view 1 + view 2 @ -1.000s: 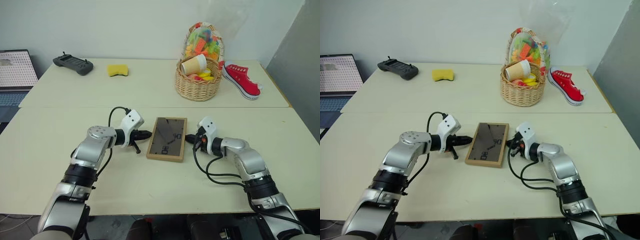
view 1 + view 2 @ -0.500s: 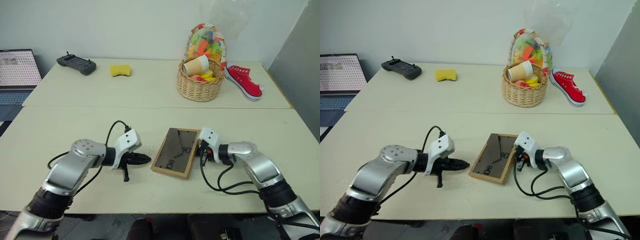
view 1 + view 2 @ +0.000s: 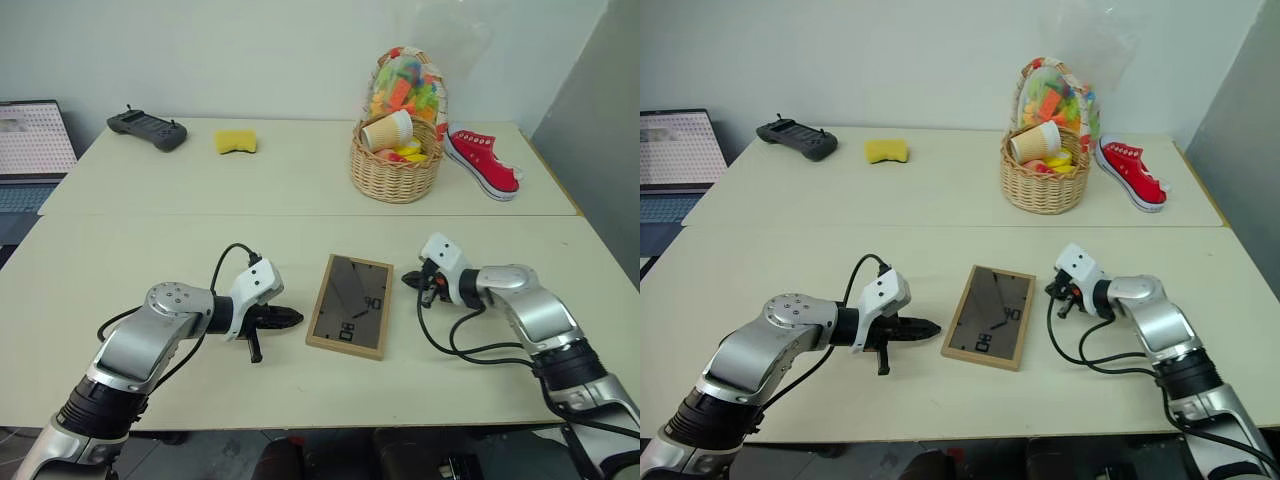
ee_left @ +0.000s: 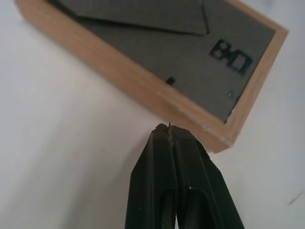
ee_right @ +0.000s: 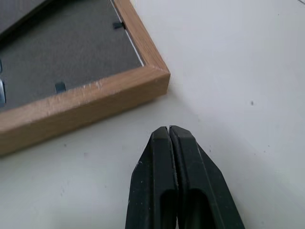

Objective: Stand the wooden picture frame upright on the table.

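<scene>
One wooden picture frame flat on table, two closed tools flanking

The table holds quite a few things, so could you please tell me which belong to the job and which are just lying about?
Job: wooden picture frame, lying flat; table; left gripper; right gripper.
Lying about: wicker basket, red shoe, yellow sponge, controller, laptop.

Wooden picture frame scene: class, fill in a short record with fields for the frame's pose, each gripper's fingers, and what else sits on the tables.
frame pose: wooden picture frame lies flat, dark back up, on the table
left gripper: fingers shut, beside the frame's left edge, holding nothing
right gripper: fingers shut, apart from the frame's right edge
far table: basket, red shoe, yellow sponge, controller
task state: frame not yet upright
</scene>
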{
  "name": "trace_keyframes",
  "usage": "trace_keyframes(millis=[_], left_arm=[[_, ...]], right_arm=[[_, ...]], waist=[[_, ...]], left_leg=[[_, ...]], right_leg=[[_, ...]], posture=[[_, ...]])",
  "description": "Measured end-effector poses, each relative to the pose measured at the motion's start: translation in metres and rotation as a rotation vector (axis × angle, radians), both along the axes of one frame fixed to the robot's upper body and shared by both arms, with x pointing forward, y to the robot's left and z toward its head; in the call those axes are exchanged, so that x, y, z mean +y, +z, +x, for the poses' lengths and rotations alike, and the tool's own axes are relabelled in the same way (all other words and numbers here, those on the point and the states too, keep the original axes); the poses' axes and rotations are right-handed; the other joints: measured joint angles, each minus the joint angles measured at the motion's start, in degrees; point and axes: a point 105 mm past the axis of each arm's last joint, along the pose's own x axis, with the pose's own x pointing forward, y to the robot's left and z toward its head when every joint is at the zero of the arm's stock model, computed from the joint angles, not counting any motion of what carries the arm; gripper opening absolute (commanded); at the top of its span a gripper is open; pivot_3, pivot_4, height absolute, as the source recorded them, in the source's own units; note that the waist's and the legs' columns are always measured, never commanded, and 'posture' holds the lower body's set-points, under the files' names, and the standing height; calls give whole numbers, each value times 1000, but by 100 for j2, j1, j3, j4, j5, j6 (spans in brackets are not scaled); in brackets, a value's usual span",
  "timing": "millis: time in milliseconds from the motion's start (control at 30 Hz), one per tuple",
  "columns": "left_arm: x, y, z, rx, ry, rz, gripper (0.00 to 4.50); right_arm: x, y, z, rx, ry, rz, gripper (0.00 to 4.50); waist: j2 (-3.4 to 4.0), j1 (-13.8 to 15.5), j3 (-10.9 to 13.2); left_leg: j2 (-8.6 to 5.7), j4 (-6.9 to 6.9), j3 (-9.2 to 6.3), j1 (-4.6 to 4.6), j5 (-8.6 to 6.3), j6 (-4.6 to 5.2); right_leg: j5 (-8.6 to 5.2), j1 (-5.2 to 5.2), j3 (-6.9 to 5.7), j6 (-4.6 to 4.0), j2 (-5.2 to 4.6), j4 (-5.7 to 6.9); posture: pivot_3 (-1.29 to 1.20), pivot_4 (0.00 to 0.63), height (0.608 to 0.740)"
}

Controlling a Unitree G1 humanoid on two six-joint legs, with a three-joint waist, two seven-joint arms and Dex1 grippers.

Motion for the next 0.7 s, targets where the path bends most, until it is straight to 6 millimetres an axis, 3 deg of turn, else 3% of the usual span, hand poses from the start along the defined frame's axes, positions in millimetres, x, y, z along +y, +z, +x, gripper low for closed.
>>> trace_keyframes(millis=[133,267,567,700], left_arm=[[-3,0,-8,37,-19,-14,0],[-5,0,-10,45,-23,-24,0],[5,7,-8,92,69,-132,0],[21,20,-4,264,211,-330,667]], right_arm=[[19,1,1,11,13,56,55],[21,7,4,-6,14,71,55],[-14,-1,-2,0,-24,-10,55],[-22,-3,-13,7,2,-34,0]], waist=[[1,29,0],[1,42,0],[1,54,0],[0,45,0]], left_leg=[[-1,-7,-7,-2,0,-1],[-1,-6,-7,-2,0,-1],[0,-6,-8,-2,0,0],[-2,-5,-13,-3,0,0]], right_leg=[[-4,-1,-11,-7,0,-1],[-4,-1,-11,-7,0,-1],[-5,-1,-14,-7,-1,-1],[-6,2,-24,-7,0,-1]], posture=[[0,150,740],[0,150,740],[0,150,740],[0,150,740]])
